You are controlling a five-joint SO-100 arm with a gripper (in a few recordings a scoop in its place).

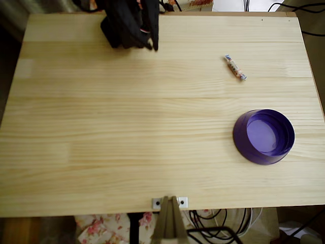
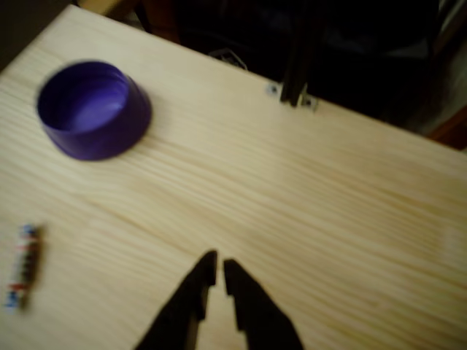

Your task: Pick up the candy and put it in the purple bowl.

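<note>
pinkish-orange candy [image 1: 235,67] lies flat, slanting diagonally beyond purple bowl [image 1: 264,136].

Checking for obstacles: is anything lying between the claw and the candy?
No. In the overhead view, only bare table separates the claw from the candy.

Black claw [image 2: 220,273] nearly closed, empty
</note>
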